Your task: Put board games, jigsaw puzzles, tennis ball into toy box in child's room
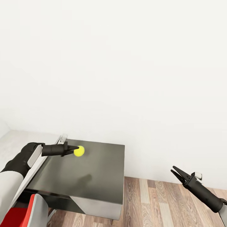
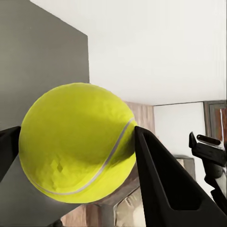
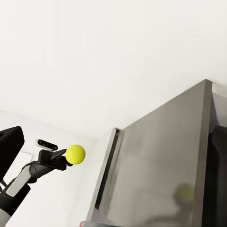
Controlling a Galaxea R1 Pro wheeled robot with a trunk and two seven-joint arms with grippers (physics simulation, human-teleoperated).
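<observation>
left pincer (image 1: 73,149) clamped, right pincer (image 1: 175,171) — parted

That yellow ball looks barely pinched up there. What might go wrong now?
The left gripper holds the tennis ball by its fingertips alone, above the dark table end. A jolt might free the round ball, which would likely bounce onto the wooden floor and roll off.

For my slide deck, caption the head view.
Left gripper holds the tennis ball above the dark table.

Left jaws (image 3: 66,160) holding the tennis ball (image 3: 75,153)

The ball sits clamped at the tips of the jaws, beside the dark grey table (image 3: 161,170), before a white wall (image 3: 104,56).
</observation>
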